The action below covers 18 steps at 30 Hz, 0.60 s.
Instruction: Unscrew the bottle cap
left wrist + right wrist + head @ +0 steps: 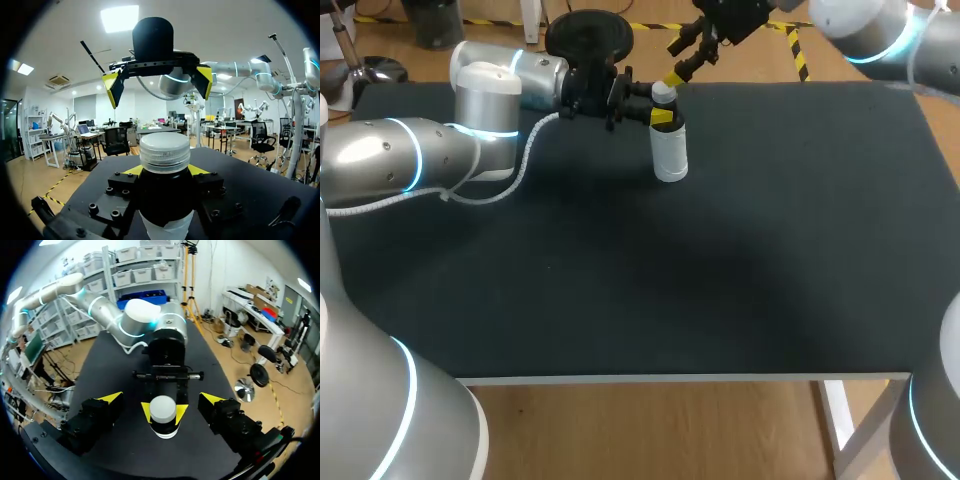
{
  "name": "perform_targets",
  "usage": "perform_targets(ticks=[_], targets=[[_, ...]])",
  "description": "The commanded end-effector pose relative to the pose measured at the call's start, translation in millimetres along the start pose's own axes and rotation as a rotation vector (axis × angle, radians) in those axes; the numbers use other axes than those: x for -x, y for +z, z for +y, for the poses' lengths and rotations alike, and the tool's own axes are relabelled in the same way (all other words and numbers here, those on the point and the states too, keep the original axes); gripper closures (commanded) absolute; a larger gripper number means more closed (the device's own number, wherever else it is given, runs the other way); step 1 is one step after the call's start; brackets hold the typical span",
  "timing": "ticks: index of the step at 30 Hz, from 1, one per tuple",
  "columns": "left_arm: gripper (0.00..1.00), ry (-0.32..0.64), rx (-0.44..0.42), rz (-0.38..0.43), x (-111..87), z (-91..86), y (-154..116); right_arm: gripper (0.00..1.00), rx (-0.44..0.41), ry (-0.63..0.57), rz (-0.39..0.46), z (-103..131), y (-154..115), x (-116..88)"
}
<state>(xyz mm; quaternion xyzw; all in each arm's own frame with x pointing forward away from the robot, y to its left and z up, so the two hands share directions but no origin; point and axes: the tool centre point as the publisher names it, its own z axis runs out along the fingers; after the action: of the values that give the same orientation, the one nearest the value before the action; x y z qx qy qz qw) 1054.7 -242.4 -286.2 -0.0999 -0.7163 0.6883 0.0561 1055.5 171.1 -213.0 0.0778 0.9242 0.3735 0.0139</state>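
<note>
**Item 1.** A matte black rectangular surface (720,300) with a pale front edge is filling the head view. It is carrying the task's thing on its far half, a little right of the middle.

**Item 2.** A silver-grey left arm (430,150) with glowing blue joint rings is coming in from the left side. It is lying low over the far left part of the surface. A white coiled cable (525,165) is hanging in a loop beside its wrist.

**Item 3.** A white plastic bottle (669,152) is standing upright on the surface, near the far edge. It is wearing a whitish ribbed round screw cap (663,93), which is sitting fully on the neck.

**Item 4.** The left gripper (660,106), black with yellow tips, is reaching the bottle side-on. Its fingers are pinching the bottle just under the cap, one from each side. In the left wrist view the two yellow tips are showing against the neck on either side. The cap is rising clear above them.

**Item 5.** The right gripper (673,62), black with yellow tips, is hanging over the bottle from the far right on the silver-grey right arm (870,35). Its fingers are spread wide. In the left wrist view both tips are hovering above the cap with open air between, touching nothing. In the right wrist view the cap is sitting midway between the spread fingers, well apart from each.
</note>
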Motion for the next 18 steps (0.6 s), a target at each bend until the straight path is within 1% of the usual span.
perform_targets(ticks=[1,7,11,12,18], targets=[[1.00,0.000,-0.004,0.007,3.5,2.3,0.6,0.00,-0.006,0.006,-0.451,-0.8,1.2,-3.2],[1.00,0.000,-0.004,0.007,3.5,2.3,0.6,0.00,-0.005,0.021,-0.414,-4.3,5.6,0.6],[1.00,0.000,-0.004,0.007,3.5,2.3,0.6,0.00,0.007,0.036,-0.374,-6.8,8.5,3.6],[1.00,0.000,-0.004,0.007,3.5,2.3,0.6,0.00,0.018,0.048,-0.354,-7.5,9.5,4.7],[1.00,0.000,-0.004,0.007,3.5,2.3,0.6,0.00,0.046,0.102,-0.312,-11.4,13.6,6.5]])
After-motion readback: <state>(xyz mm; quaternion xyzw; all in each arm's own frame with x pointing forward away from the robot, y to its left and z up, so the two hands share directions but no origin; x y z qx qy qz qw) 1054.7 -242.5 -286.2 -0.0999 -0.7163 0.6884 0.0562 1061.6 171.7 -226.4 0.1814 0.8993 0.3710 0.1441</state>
